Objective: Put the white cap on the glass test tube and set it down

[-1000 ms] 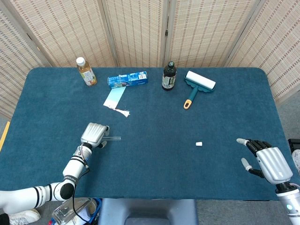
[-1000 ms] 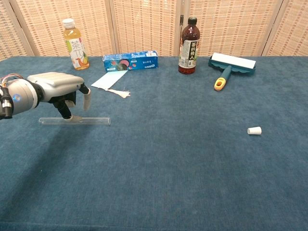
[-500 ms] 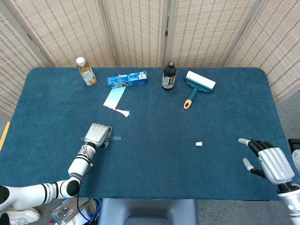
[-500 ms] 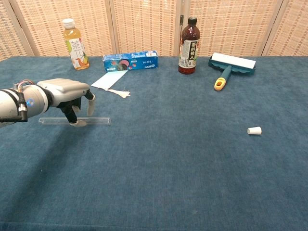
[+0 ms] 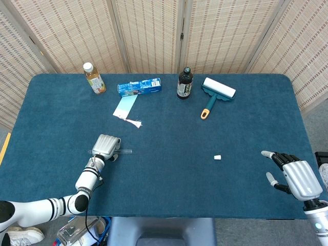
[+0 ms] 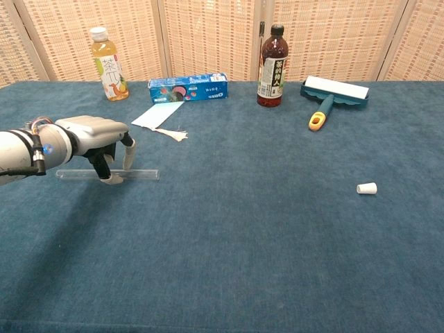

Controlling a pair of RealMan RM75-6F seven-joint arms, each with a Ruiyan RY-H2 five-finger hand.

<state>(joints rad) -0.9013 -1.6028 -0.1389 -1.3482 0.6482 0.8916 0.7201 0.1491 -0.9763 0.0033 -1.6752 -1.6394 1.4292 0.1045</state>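
The clear glass test tube (image 5: 125, 151) (image 6: 139, 174) lies flat on the blue table, left of centre. My left hand (image 5: 105, 146) (image 6: 94, 133) hangs right over its middle with fingers pointing down on both sides of the tube. One fingertip (image 6: 111, 177) touches the tube's front side, and the tube still rests on the cloth. The small white cap (image 5: 217, 157) (image 6: 366, 188) lies on its side far to the right. My right hand (image 5: 294, 177) hovers near the table's front right corner, fingers spread and empty, a short way right of the cap.
Along the back stand a yellow tea bottle (image 6: 106, 63), a blue box (image 6: 188, 88), a dark bottle (image 6: 272, 66) and a teal lint roller (image 6: 331, 93). A pale bookmark with a white tassel lies just behind my left hand.
My left hand has dropped slightly and settled over the tube, its forearm swinging in from the left. The tube and the cap have not moved. My right hand shifted slightly.
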